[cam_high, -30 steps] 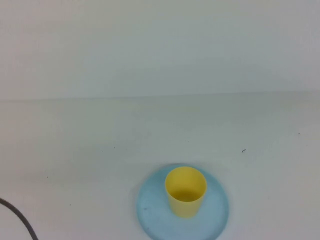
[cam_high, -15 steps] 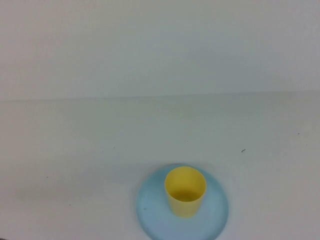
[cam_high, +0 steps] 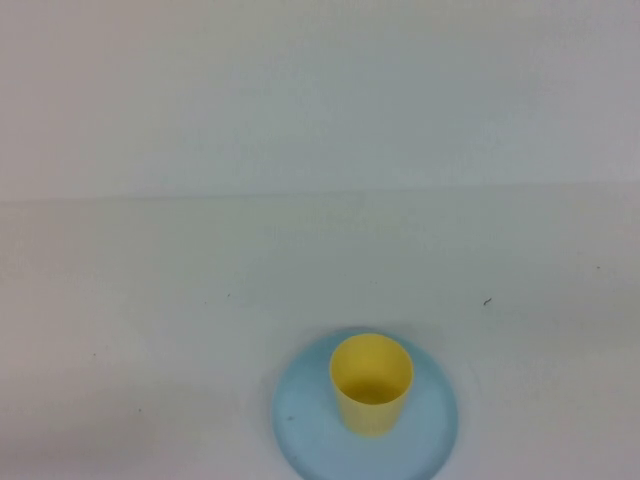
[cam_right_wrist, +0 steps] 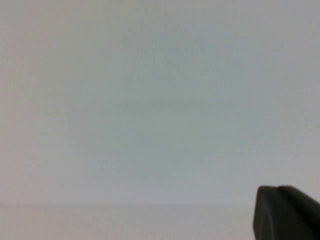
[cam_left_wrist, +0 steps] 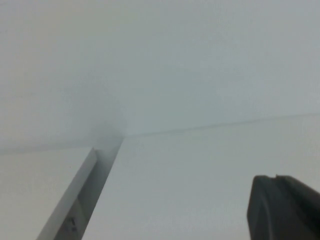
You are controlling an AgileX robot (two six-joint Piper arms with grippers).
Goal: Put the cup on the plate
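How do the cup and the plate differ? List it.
Colour: the cup is yellow, the plate light blue.
Shape: the cup is tall and tapered with an open mouth, the plate flat and round.
Width: the plate is much wider than the cup.
Position: the cup stands upright on the plate; the plate lies on the table.
Both are plain and unpatterned.
The left gripper and the right gripper show only in their wrist views, away from both.

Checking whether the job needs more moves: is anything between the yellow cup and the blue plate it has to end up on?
Nothing is. The cup already stands upright on the plate. Neither arm shows in the high view; the left gripper and right gripper appear only as dark finger parts in their wrist views, holding nothing visible.
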